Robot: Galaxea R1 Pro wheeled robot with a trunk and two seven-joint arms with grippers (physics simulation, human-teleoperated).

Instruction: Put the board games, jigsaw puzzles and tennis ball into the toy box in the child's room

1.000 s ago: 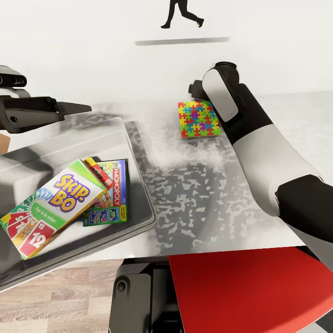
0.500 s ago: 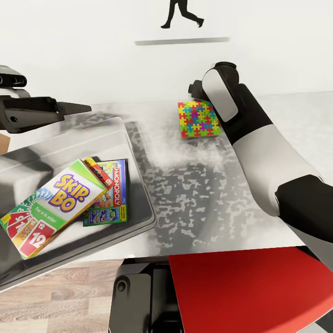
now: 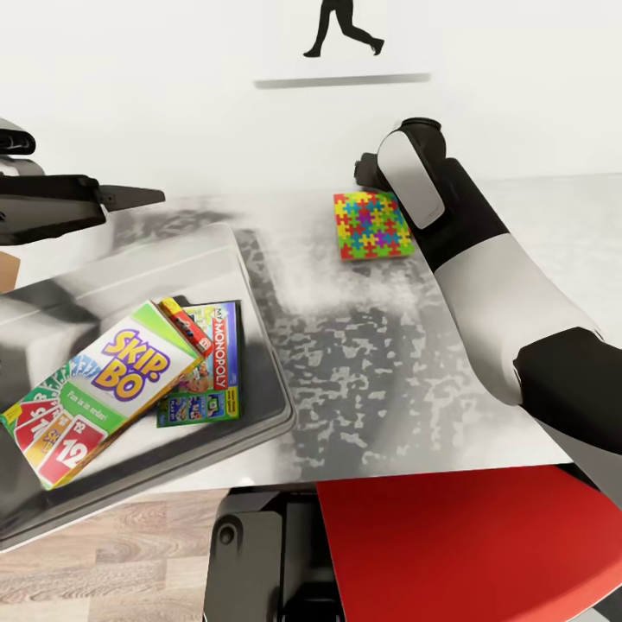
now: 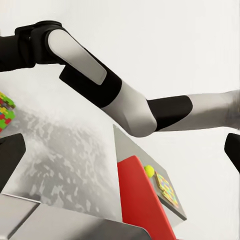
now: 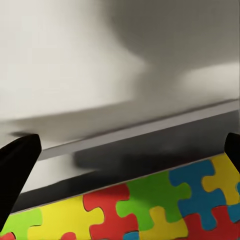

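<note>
My left wrist view catches the tennis ball (image 4: 149,171) beside a second puzzle (image 4: 166,189), toy box (image 3: 259,285) at left holding Skip-Bo (image 3: 99,389) and Monopoly (image 3: 212,363), my right claw (image 5: 125,150) wide above the puzzle (image 3: 372,225), left claw (image 4: 120,150) wide.

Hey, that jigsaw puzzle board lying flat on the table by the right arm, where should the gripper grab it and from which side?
Probably by its far edge, coming in low from the wall side. The jigsaw puzzle is a thin board lying flat on the table, so only an edge gives the fingers a hold. The right gripper already faces that edge, open, one finger at each side.
</note>
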